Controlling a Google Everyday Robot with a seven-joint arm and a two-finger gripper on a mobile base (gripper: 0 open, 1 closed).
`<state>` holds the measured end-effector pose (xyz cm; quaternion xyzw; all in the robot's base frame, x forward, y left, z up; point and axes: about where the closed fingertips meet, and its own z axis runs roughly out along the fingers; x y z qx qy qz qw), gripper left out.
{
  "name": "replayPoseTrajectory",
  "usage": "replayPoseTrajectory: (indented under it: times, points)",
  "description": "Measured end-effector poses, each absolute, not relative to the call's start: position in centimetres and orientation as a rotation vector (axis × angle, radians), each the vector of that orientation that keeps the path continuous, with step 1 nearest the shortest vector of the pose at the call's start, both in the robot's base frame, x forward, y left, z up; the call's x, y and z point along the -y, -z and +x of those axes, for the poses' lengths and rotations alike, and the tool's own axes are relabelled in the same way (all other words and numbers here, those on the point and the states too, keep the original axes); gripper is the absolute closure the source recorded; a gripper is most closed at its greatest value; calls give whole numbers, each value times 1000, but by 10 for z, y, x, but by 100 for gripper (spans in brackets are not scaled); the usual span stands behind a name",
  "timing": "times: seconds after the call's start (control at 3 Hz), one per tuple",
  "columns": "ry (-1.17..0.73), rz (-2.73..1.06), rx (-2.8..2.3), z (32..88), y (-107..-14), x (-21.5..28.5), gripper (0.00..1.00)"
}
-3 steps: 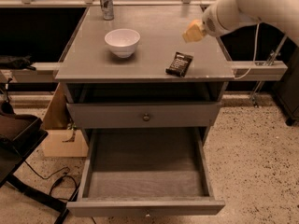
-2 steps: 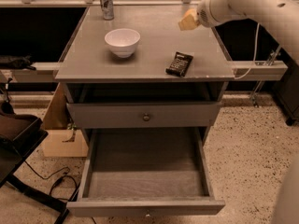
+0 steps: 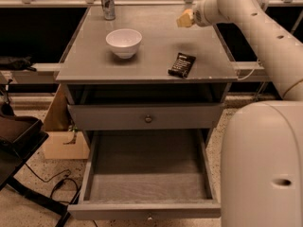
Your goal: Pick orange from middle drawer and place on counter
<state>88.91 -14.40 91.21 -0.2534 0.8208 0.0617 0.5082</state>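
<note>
The middle drawer (image 3: 147, 174) is pulled out at the bottom of the cabinet, and its dark flat bottom is bare. No orange shows in the drawer, on the counter or at the gripper. The counter (image 3: 156, 46) is the grey cabinet top. My gripper (image 3: 184, 19) hangs above the counter's far right part, well above and behind the open drawer, with its tan tip pointing left. My white arm reaches to it from the right.
On the counter stand a white bowl (image 3: 124, 41), a black packet (image 3: 182, 65) near the front right and a metal can (image 3: 108, 3) at the back. The upper drawer front (image 3: 148, 118) is closed. A cardboard box (image 3: 64, 136) and a black chair (image 3: 19, 141) stand left.
My gripper has moved left and further back over the counter's far right part. My arm's large white body now fills the lower right of the view.
</note>
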Motion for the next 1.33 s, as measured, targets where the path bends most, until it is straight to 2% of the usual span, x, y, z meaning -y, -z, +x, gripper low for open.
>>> replayPoseTrajectory:
  times: [0.67, 1.0, 1.33]
  points:
    - [-198, -474, -2098, 928, -868, 148, 100]
    - [-260, -429, -2240, 922, -827, 141, 97]
    - [-260, -433, -2244, 922, -825, 141, 74]
